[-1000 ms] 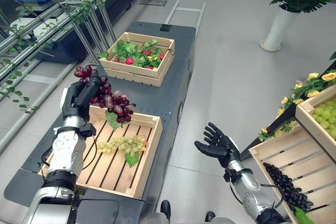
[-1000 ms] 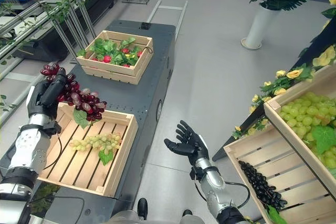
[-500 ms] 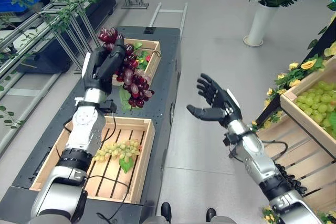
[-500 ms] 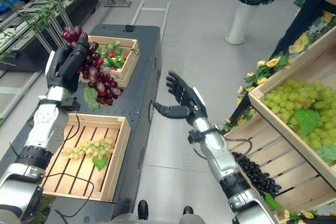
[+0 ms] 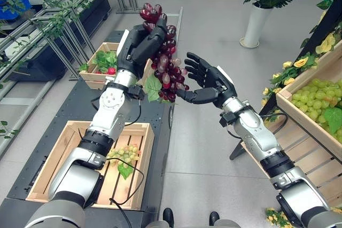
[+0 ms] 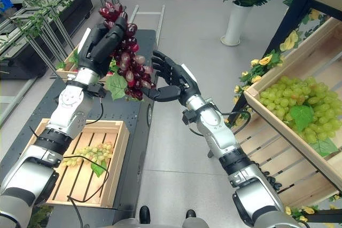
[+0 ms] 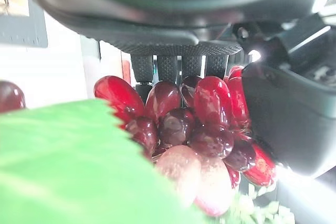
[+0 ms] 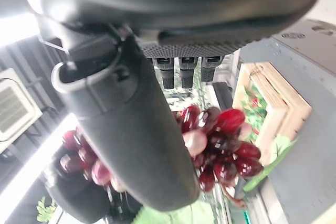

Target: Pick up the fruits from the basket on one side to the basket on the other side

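The left hand is holding a dark red bunch of grapes with a green leaf up high, fingers curled round the top of the cluster, and the fruit is hanging in the air out past the edge of the dark grey cart surface. The right hand is coming in just beside it with fingers spread wide and the palm cupped toward the lower grapes; from here I cannot tell whether it is touching them. To my eye this is a hand-over in mid-air: the fruit is being passed across toward the slatted wooden crates of green grapes on the stand at the robot's right.

Down on the surface, a pale green bunch of grapes is lying in the near slatted wooden crate, waiting its turn, and a farther wooden crate of leaves and red berries is sitting beyond.

The next move, I'd say, is calling for the right hand to close round the bunch from below before the left lets go, since a loose cluster like that could slip or shed grapes.
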Motion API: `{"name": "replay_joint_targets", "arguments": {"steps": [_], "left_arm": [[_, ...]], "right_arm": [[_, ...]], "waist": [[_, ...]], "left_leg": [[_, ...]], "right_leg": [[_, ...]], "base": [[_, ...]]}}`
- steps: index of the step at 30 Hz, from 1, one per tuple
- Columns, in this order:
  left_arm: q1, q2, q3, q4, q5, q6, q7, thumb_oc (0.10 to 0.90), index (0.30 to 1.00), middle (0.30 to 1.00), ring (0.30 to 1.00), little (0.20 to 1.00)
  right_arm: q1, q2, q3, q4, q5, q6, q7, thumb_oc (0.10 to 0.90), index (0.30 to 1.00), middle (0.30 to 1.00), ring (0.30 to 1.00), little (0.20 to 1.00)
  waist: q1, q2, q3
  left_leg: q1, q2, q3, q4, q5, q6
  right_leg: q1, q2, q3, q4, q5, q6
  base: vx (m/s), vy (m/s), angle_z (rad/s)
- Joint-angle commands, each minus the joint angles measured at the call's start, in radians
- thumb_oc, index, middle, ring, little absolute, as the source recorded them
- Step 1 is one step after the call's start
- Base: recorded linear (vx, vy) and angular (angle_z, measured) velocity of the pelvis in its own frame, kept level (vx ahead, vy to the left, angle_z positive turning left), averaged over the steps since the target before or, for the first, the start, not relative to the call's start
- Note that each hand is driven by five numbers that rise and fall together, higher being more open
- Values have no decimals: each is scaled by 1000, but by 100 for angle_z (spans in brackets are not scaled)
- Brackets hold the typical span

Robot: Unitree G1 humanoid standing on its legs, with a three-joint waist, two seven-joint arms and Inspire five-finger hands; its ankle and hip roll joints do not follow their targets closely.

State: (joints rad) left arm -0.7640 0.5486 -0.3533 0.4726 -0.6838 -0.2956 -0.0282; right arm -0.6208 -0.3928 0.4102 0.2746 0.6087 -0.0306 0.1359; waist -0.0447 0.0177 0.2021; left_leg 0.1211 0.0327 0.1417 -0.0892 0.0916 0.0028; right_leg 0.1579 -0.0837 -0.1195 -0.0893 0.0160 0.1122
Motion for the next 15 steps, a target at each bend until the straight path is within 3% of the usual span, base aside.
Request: {"name": "replay_joint_targets", "arguments": {"steps": [1,15], "left_arm": [[-245,-31,2,42,-88,-83,2,400,300,300,300,300],[-279,-92,-73,-51,-110,-19,-40,400,300,300,300,300]], "right_arm": [[-97,22,17,36,137,-21,77,800,900,900,900,900],[-150,120,41,72,267,3,56,800,900,900,900,900]], "waist": [[2,4,-150],[16,-4,-155]], "left_leg": [[35,-72,-30,11,-179,-14],[37,-70,-37,3,-174,-14]], "right_leg": [[0,60,-37,8,-78,-64],[3,62,-44,2,-74,-64]], "base": [[7,-25,-4],[0,0,0]]}}
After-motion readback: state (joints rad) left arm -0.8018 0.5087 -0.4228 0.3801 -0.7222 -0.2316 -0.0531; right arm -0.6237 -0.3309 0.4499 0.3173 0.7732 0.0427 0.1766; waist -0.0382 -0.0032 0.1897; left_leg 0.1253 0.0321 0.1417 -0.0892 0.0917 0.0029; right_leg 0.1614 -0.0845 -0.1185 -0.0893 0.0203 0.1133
